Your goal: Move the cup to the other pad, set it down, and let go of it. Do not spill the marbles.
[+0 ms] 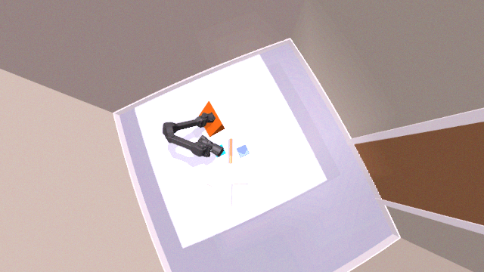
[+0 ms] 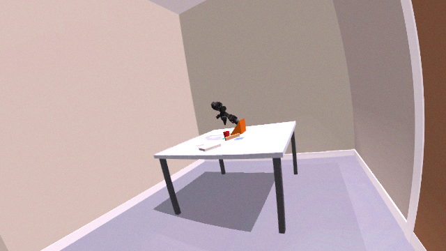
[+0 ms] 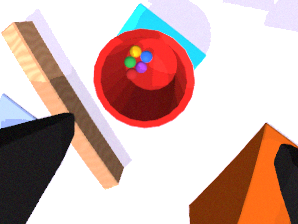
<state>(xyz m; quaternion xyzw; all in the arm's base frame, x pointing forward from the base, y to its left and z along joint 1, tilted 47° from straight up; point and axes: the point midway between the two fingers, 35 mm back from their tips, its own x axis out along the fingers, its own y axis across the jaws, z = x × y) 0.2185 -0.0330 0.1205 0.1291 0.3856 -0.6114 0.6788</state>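
On the square cyan pad [image 1: 223,153] [image 2: 224,139] [image 3: 172,35], you have the round red cup [image 2: 226,134] [image 3: 145,102] standing upright, its rim uppermost. Inside it, your wrist view shows five small round marbles [image 3: 141,67], coloured yellow, blue, green, violet and red, grouped low in the cup. Above the cup, your black parallel-jaw gripper [image 1: 221,151] [image 2: 221,120] [image 3: 177,139] is wide open with nothing between its fingers, and you have visible space between it and the cup in the exterior view. Just beside the cup, you will note a long, straight wooden bar [image 1: 231,151] [image 2: 232,137] [image 3: 75,105] lying between the cyan pad and the pale blue square pad [image 1: 243,151] [image 2: 238,139] [image 3: 11,111]. Near the cup on another side stands the solid orange wedge [image 1: 216,125] [image 2: 240,128] [image 3: 250,170]. Further out, your exterior view shows a flat, pale rectangular block [image 2: 210,147] lying on the white rectangular table [image 1: 272,132] [image 2: 261,146], well apart from the wedge; you have the black jointed arm [image 1: 183,142] [image 2: 230,116] bent above the tabletop
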